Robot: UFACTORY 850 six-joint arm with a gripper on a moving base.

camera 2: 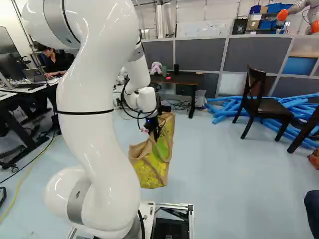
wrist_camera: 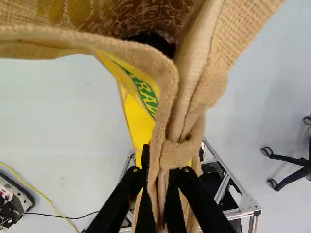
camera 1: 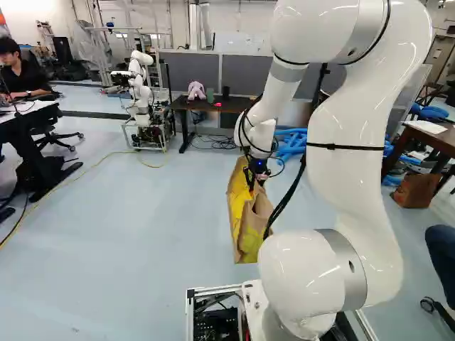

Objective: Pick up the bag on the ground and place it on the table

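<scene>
The 2 fingers (wrist_camera: pixel 182 190) are clamped on the gathered burlap at the rim of the bag (camera 1: pixel 239 213), with cloth pinched between them. The bag hangs upright below the wrist, ahead of the base, its mouth gaping. It looks to be off the floor (camera 2: pixel 224 164), though neither base view settles how far its bottom clears it.

So the grasp is done and the lift seems at least begun; the carry and the placing are left. The likely target is the dark worktop (camera 1: pixel 222 106) by the grey partitions, well apart from the bag, with a pink plush toy (camera 1: pixel 197 90) on it. Getting there probably calls for driving the base forward and raising the bag above the edge. With just 1 pinch point, the soft bag could swing or catch on that edge.
</scene>
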